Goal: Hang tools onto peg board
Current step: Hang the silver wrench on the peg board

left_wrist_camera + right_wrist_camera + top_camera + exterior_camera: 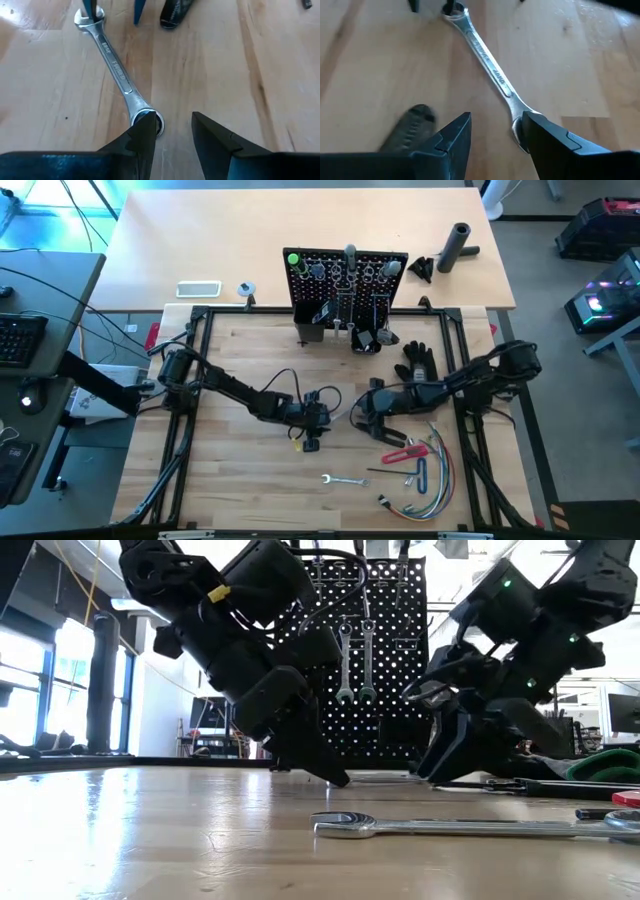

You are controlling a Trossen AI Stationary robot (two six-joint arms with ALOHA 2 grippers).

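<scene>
- Left gripper (pixel 172 132): I read the fingers as partly open, holding nothing. One fingertip (pixel 145 127) touches the ring end of a silver wrench (pixel 116 67). In the high view it sits at centre frame.
- Right gripper (pixel 495 130): partly open, empty. One finger meets the wrench's other end. In the high view (pixel 362 417) it sits just right of centre.
- Wrench, handling: I judge it stiff steel, moderately heavy for its size, smooth and liable to slip. It lies flat on the table (pixel 240 500). The flat shank between the ends looks the best place to pinch.
- Peg board (pixel 346 280): upright at upper centre, wrenches already hung, well apart from both grippers.
</scene>
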